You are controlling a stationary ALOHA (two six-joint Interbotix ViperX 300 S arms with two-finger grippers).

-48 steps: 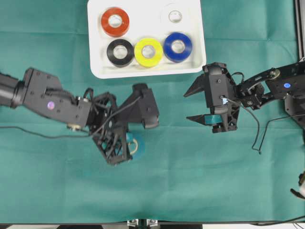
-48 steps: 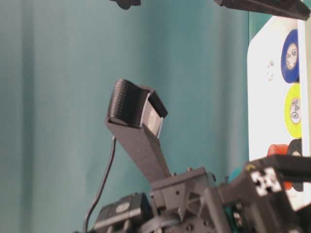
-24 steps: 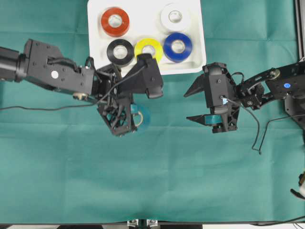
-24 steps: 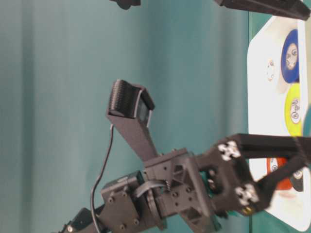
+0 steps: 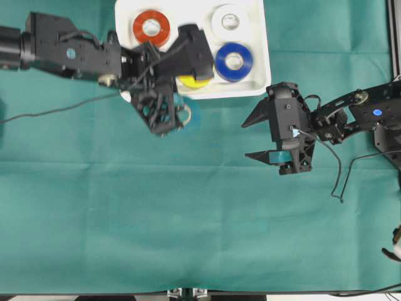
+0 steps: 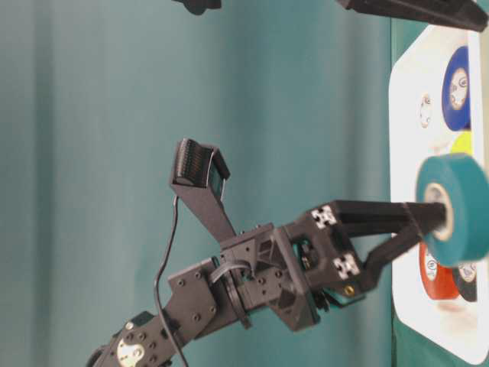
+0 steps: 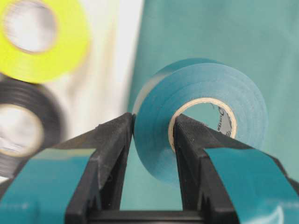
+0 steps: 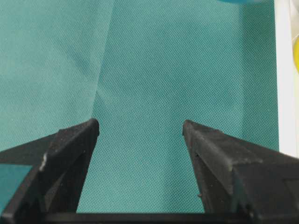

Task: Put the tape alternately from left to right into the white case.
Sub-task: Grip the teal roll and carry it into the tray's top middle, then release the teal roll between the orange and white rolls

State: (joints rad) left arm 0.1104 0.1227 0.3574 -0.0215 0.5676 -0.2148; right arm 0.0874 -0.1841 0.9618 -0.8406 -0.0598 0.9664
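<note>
The left gripper [image 7: 152, 135] pinches the light, stiff teal tape roll [image 7: 205, 119] through its wall, one finger inside the core, a likely secure hold; the right gripper [image 5: 258, 137] gapes empty.

Right gripper [image 8: 140, 128] at bottom of frame, two black fingers [image 8: 70, 149] spread wide apart, nothing between them. Green cloth [image 8: 154, 70] fills most of view, faint creases across it. White case [image 8: 287, 79] edge runs down right border. Sliver of yellow tape [image 8: 296, 53] visible inside case, mostly cut off by frame.
</note>
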